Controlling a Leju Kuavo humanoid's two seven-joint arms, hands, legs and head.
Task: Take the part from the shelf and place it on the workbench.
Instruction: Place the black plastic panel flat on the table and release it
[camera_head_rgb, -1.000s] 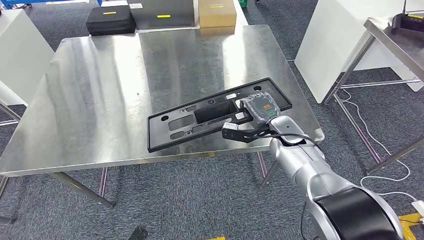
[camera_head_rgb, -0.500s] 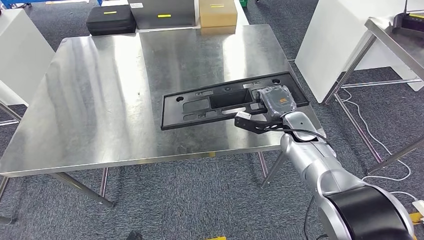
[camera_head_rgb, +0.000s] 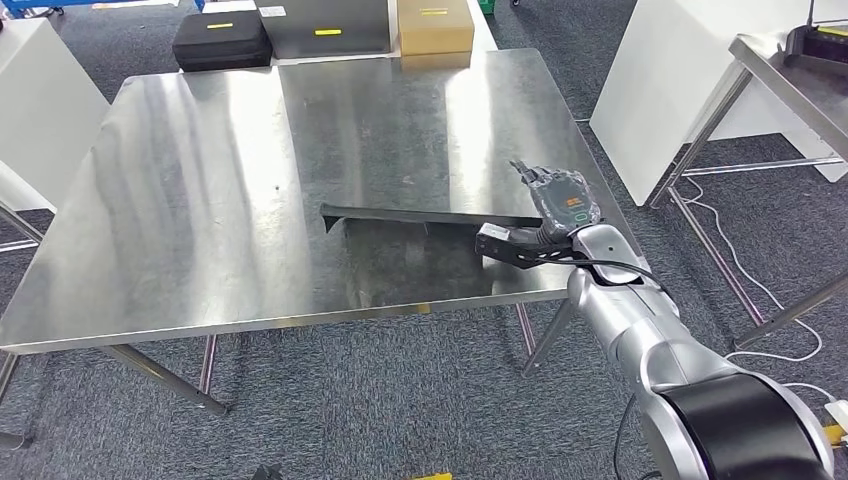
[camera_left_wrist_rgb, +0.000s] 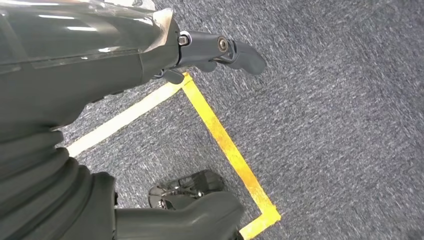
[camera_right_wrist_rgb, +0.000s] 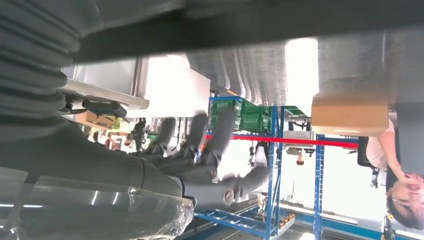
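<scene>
1. The part (camera_head_rgb: 420, 217) lay flat on the workbench (camera_head_rgb: 200, 200) before and is now judged to be being lifted off it: in the head view the long black panel is seen edge-on, with its dark reflection below it on the steel, and whether any of it touches the surface cannot be told.
2. The part is grasped at its right end by the right hand (camera_head_rgb: 553, 192), near the right, near corner of the workbench; no fetching from the shelf is seen.
3. What is left, by this reading, is for the part to be lifted clear of the steel and carried away.
4. From the head view the part's place on the workbench is given, together with a black case (camera_head_rgb: 221, 40) and a cardboard box (camera_head_rgb: 434, 24) beyond the far edge.
5. From the right wrist view the dark fingers (camera_right_wrist_rgb: 220, 131) are shown extended beneath a dark band taken to be the part, with blue racking (camera_right_wrist_rgb: 272, 150) and people behind.
6. From the left wrist view the left hand (camera_left_wrist_rgb: 220, 50) is shown hanging over grey carpet and yellow floor tape (camera_left_wrist_rgb: 225, 145), nothing being held; whether its fingers are spread or curled cannot be told.
</scene>
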